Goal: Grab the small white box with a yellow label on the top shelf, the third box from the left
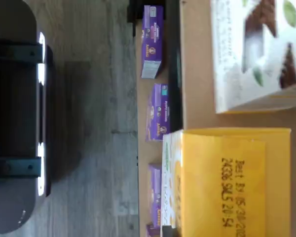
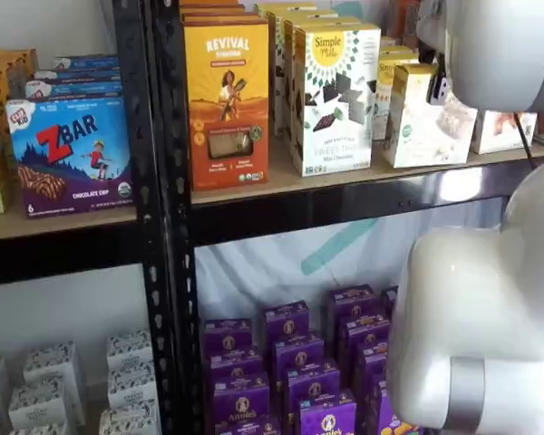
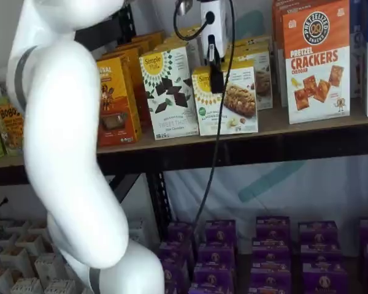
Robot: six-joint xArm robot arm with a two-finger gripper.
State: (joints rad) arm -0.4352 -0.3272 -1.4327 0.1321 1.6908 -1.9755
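One black finger of hand (image 3: pixel 215 68) against small white box (image 3: pixel 228 101), grip unclear.

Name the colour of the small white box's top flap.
Yellow; the small white box shows it best in the wrist view.

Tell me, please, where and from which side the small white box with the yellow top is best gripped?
Probably from above, fingers across its narrow yellow top: the small white box stands upright at the top shelf's front, taller Simple Mills box close beside it. The gripper hangs over it.

below the fingers (image 3: pixel 215 76): one small white box (image 3: pixel 226 101); beside them one tall chocolate-squares box (image 3: pixel 169 92), one orange revival box (image 3: pixel 118 101), one pretzel crackers box (image 3: pixel 316 61).
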